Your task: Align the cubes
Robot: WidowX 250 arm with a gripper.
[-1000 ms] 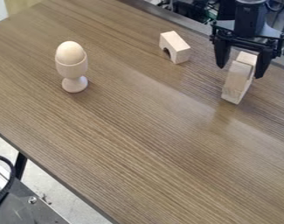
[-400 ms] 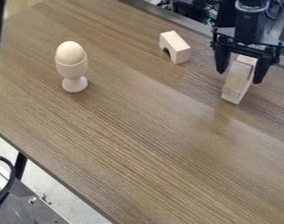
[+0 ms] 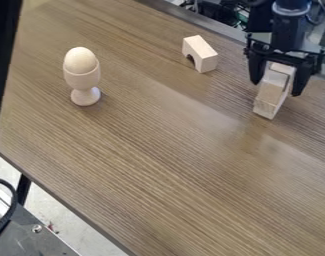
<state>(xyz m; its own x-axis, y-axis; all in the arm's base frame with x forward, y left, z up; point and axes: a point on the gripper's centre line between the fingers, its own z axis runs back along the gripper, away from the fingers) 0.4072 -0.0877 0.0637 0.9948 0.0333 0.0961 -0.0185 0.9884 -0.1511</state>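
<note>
Pale wood cubes (image 3: 271, 96) stood close together at the upper right of the frame, on the bench (image 3: 151, 165). The black fingers (image 3: 255, 73) hung over their far end, one to each side, parted wider than the wood between them. No firm hold was plain; whether either one touched, I could not tell.

How far the job had got was a matter of judgement. The cubes were already gathered, with a step and a dark seam between their faces, so the row looked nearly made but perhaps not flush. What seemed left was a gentle squeeze or nudge to square them, then a clean release; a crooked push might have skewed them.

The arch (image 3: 201, 54) lay apart at the upper middle, and the egg (image 3: 80, 61) sat in its cup (image 3: 83, 81) at the upper left.
</note>
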